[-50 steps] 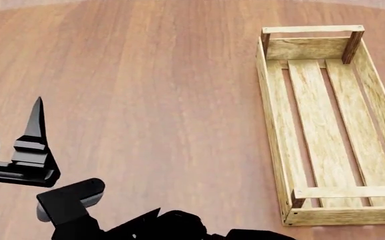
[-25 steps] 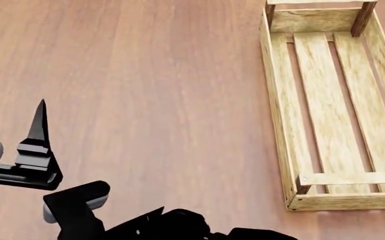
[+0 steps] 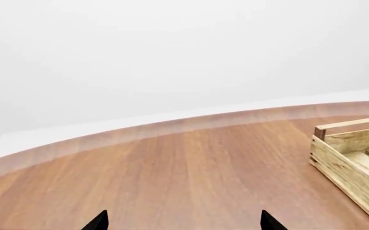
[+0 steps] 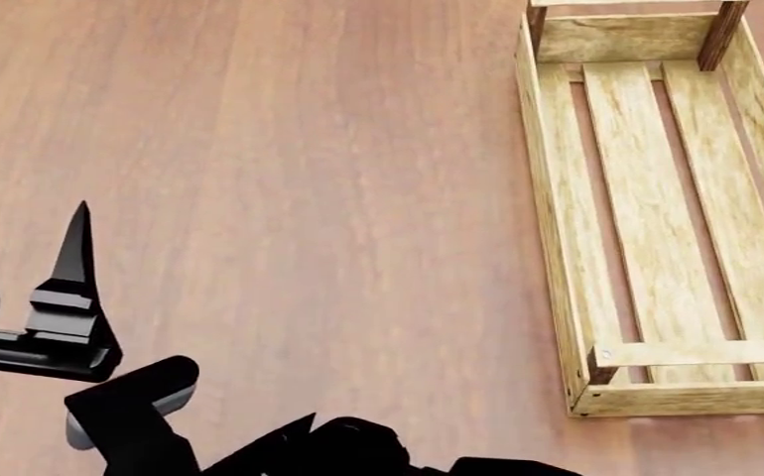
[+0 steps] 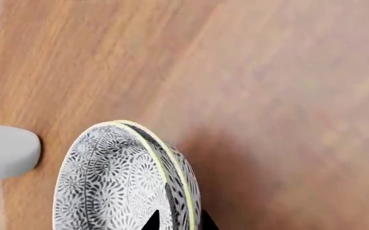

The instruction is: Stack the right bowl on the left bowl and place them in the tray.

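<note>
**Item: bowls.** In the right wrist view, patterned bowls [image 5: 117, 182] appeared nested, two yellow rims lying close together, grey leaf print outside. They were tilted on edge above the wooden surface [image 5: 287, 96]. The head view did not show them, nor the right arm.

**Right tool** [image 5: 178, 223]: dark finger tips showed either side of the doubled rim, so it was judged clenched on the bowls at the rim wall.

**Left tool** [image 3: 183, 221]: two finger tips stood well apart with bare surface between them, holding nothing; released. In the head view one pointed finger [image 4: 75, 253] rose beside the arm's black links.

**Tray** [image 4: 561, 238]: a long light-wood crate with slatted bottom, low plank sides and corner posts, lying on the surface at the robot's right, nothing seen in it. One end also showed in the left wrist view [image 3: 354, 158].

**Handling, as judged:**
- Bowls looked rigid, glazed and smooth: likely slippery, and breakable if knocked.
- The rim pinch holds both walls together; the inner bowl could slide if tilted further.
- Level them before lowering.
- Set the base on a slat, not over a gap.
- Keep clear of the corner posts.

**Unidentified:** a pale grey rounded body [image 5: 5, 151] beside the bowls.
</note>
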Tool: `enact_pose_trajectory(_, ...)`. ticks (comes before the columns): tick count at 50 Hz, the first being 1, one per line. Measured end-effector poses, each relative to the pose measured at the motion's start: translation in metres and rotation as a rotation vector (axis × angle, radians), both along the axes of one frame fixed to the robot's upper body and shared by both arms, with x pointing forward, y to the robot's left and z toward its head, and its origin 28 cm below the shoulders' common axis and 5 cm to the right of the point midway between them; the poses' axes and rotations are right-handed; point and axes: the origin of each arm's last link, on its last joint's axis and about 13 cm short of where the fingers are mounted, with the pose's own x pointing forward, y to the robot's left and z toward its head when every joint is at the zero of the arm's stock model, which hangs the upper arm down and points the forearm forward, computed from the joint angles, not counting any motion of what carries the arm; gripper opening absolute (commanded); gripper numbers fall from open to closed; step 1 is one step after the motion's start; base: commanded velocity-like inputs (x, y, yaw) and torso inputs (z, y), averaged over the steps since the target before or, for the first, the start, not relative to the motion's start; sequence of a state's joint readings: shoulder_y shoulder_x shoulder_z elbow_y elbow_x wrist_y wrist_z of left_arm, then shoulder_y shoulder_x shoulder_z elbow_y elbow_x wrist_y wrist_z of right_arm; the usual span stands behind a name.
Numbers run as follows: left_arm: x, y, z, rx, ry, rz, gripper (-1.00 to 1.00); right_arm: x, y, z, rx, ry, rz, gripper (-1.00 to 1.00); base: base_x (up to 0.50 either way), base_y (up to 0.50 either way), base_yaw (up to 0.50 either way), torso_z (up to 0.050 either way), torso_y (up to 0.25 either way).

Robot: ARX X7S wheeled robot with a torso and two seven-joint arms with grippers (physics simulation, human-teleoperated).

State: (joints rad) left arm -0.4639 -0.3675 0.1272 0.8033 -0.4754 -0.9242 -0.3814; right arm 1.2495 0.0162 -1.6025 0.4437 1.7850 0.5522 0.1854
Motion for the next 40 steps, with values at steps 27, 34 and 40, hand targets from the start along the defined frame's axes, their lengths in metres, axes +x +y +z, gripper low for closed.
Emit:
enact_pose_trajectory(27,-0.0016,0.0011,-0.0031,-0.015,0.014,-0.002,1.0,0.0013,-0.0013,-0.0051,-0.004,-0.03,-0.025,-1.0,0.0,0.0,0.0,0.0,0.037)
enact_pose_trajectory(34,-0.0013,0.0008,-0.0025,-0.019,0.015,-0.005,1.0,0.0039,-0.0012,-0.0028,0.002,-0.038,-0.038,-1.0,0.0,0.0,0.0,0.0,0.172)
enact_pose_trajectory(40,-0.0011,0.0005,-0.0025,-0.018,0.011,-0.004,1.0,0.0067,-0.002,-0.0012,0.004,-0.039,-0.051,-1.0,0.0,0.0,0.0,0.0,0.0)
